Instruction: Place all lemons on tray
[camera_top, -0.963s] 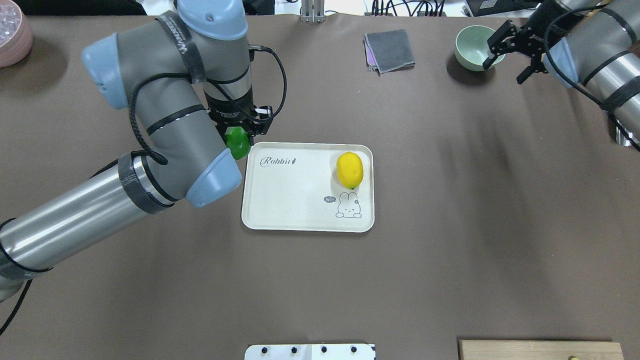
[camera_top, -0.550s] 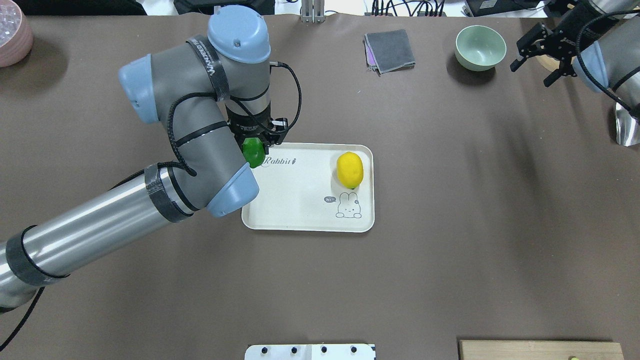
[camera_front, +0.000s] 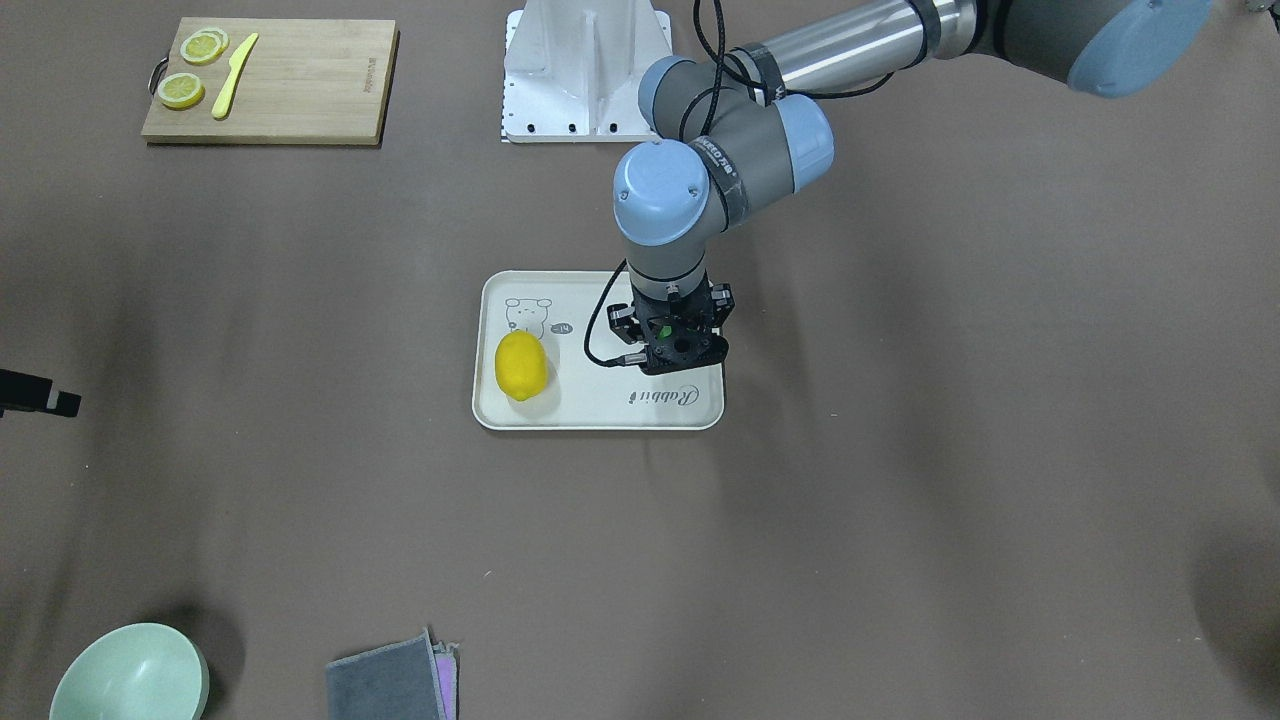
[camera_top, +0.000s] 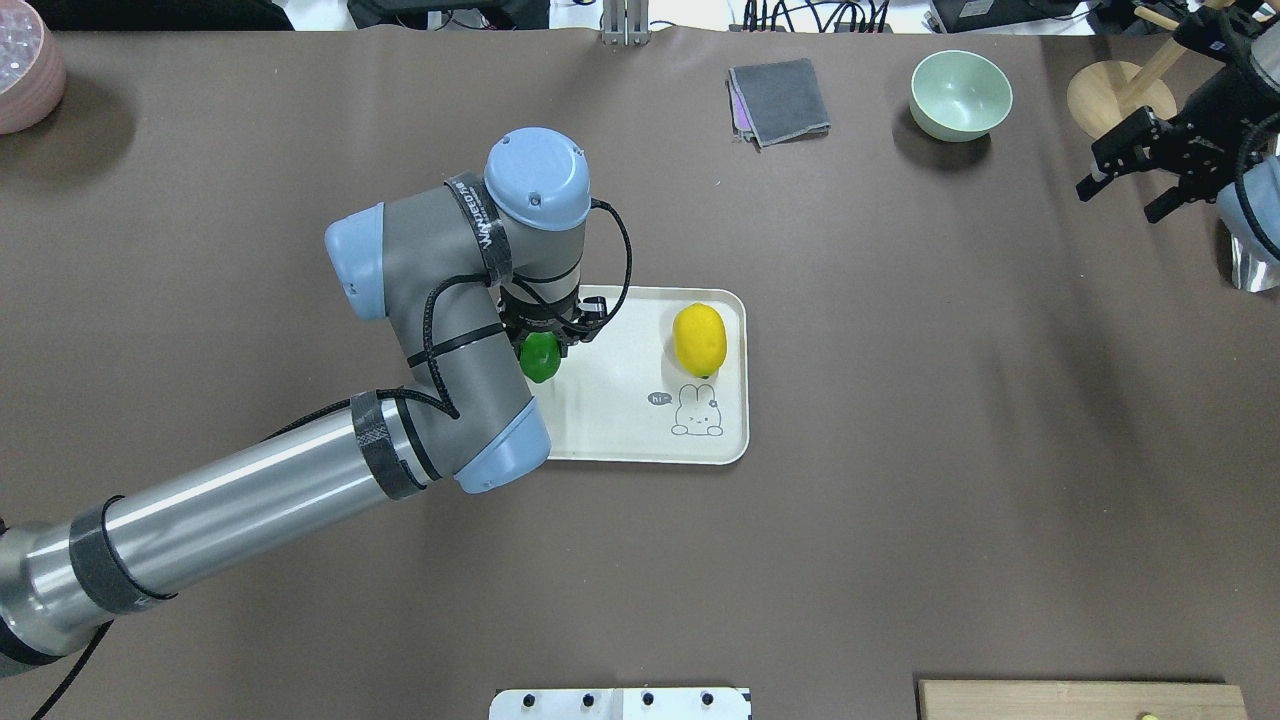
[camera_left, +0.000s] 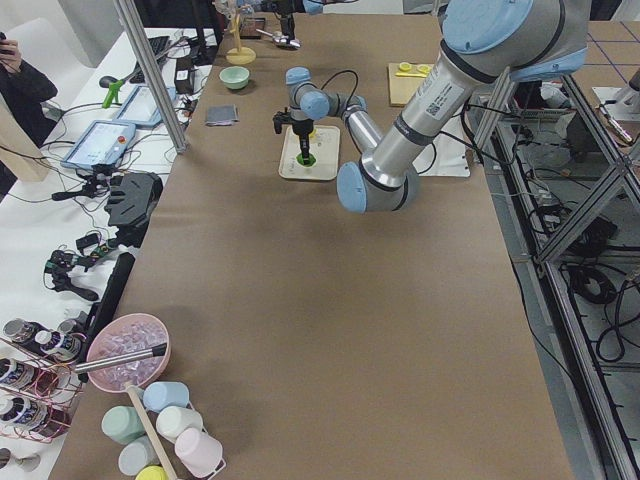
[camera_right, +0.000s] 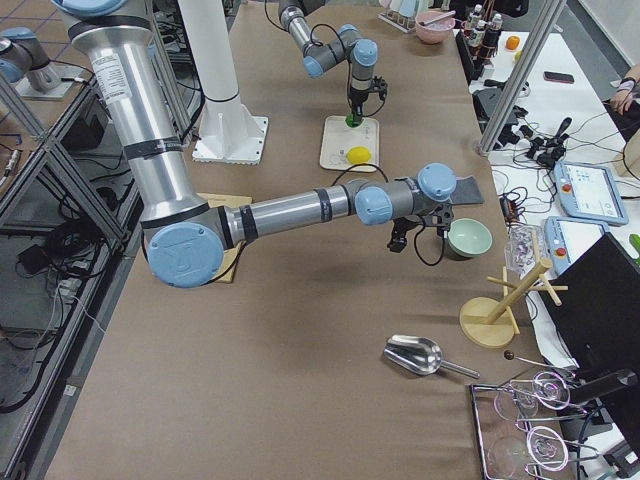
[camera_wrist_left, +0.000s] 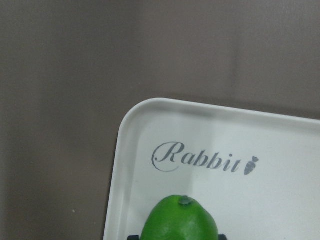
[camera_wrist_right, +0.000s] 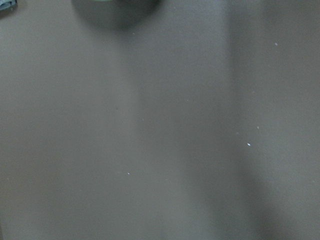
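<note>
The off-white tray (camera_top: 620, 425) lies mid-table, also seen in the front view (camera_front: 600, 412) and the left wrist view (camera_wrist_left: 130, 150). The yellow lemon (camera_top: 699, 340) lies on the tray's right part, and shows in the front view (camera_front: 521, 365). My left gripper (camera_top: 545, 350) is opening to let go of the green lemon (camera_top: 540, 357) over the tray's left part, near the "Rabbit" script; the left wrist view shows the green lemon (camera_wrist_left: 180, 220) above the tray floor. My right gripper (camera_top: 1135, 175) is open and empty at the far right, away from the tray.
A pale green bowl (camera_top: 961, 94) and a folded grey cloth (camera_top: 779, 102) sit at the back. A wooden stand (camera_top: 1120, 95) and a metal scoop (camera_top: 1245, 260) are at the far right. A cutting board (camera_front: 268, 80) with lemon slices and a yellow knife sits near the robot base.
My left gripper has carried the green lemon rightward from the tray's left edge to over the tray. My right arm has pulled back to the right, away from the green bowl.
</note>
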